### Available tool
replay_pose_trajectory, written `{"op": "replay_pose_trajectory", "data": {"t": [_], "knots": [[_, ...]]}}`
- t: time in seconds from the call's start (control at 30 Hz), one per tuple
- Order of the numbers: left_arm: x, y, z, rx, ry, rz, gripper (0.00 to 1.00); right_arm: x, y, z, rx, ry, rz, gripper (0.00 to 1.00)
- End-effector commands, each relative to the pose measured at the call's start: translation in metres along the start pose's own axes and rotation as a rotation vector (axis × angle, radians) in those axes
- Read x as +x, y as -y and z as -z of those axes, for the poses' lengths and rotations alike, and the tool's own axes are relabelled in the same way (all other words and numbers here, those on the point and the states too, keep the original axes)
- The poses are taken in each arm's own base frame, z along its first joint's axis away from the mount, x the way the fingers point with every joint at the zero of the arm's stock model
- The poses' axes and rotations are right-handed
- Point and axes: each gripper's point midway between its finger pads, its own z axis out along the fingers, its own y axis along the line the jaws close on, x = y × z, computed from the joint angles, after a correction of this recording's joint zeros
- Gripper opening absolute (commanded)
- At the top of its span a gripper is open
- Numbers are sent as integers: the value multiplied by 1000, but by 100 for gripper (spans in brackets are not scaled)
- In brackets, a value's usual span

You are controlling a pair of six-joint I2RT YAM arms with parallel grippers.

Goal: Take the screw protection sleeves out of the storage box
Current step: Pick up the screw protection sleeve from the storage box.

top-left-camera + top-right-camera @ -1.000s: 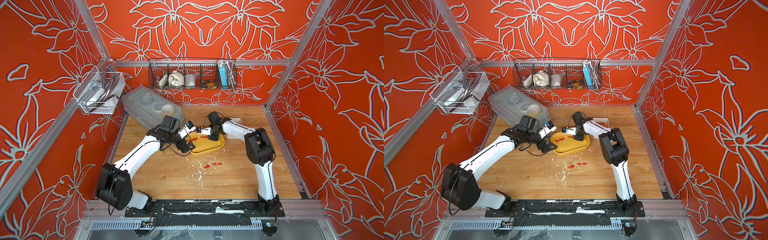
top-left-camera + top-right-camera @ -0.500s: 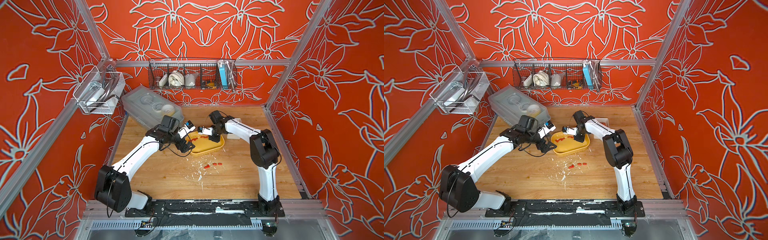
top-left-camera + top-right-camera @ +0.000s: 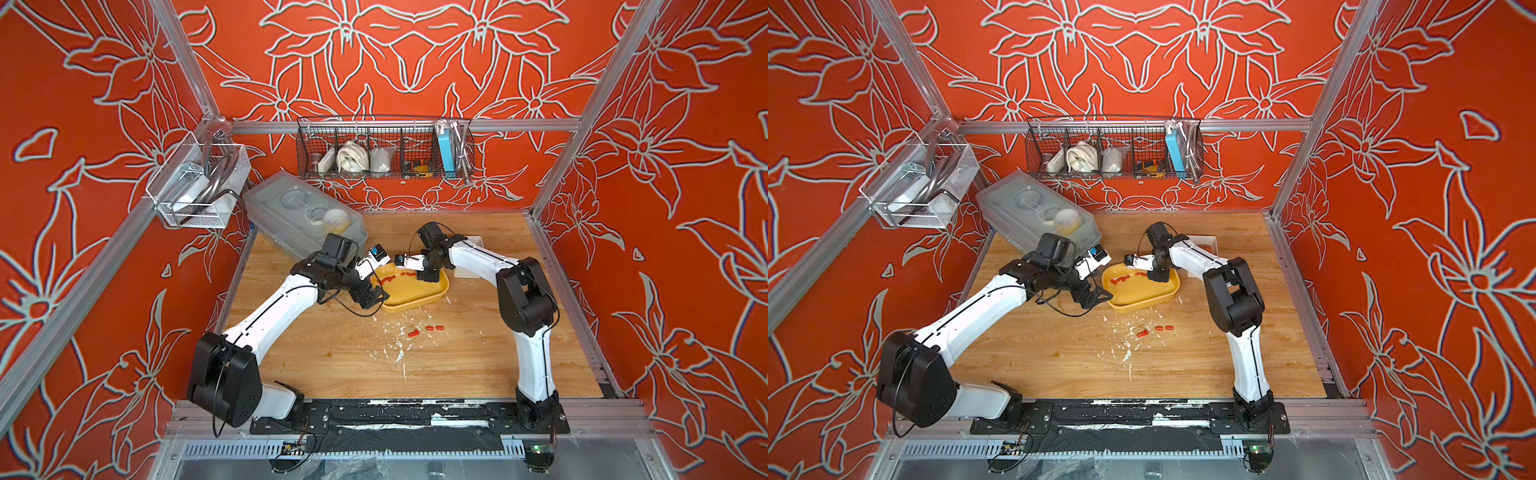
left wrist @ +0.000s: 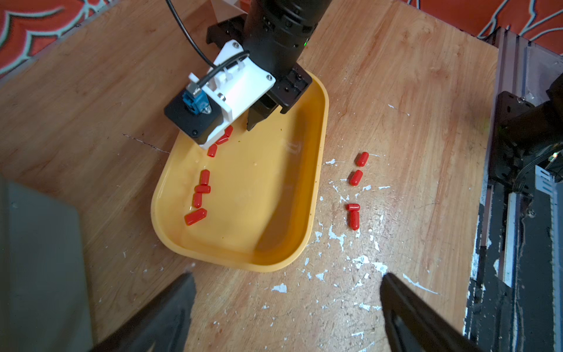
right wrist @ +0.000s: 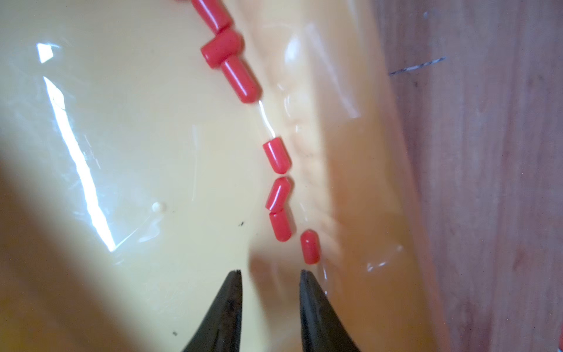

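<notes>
**Tiny sleeves can slip away from the claw**

The right claw (image 5: 270, 272) hangs low inside the yellow storage box (image 4: 259, 198). Its two tips are a little apart, with nothing between them. The left claw (image 4: 285, 280) is wide open and empty, close to one short edge of the box. The box sits on the wooden table (image 4: 91, 91), nearer the back edge than the front.

About seven red sleeves (image 5: 310, 247) lie in a line along one long wall of the box, so they are not out yet. Four loose sleeves (image 4: 355, 178) lie on the table beside the other long edge.

The nearest sleeve lies right by the wall, just past one tip. If the claw goes down here, that tip may bump the wall. It may also land on top of the sleeve and flick it away. The sleeves look small, round and smooth, so I think they roll or pop out easily. Two of them touch end to end, so the claw may grab both and drop one. No claw holds the box, so a push may slide it.
</notes>
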Motion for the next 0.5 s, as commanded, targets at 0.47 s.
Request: {"op": "replay_pose_trajectory", "data": {"t": [0.47], "knots": [[1, 1, 2, -3, -2, -20, 94, 7, 8, -19, 4, -49, 209, 32]]}}
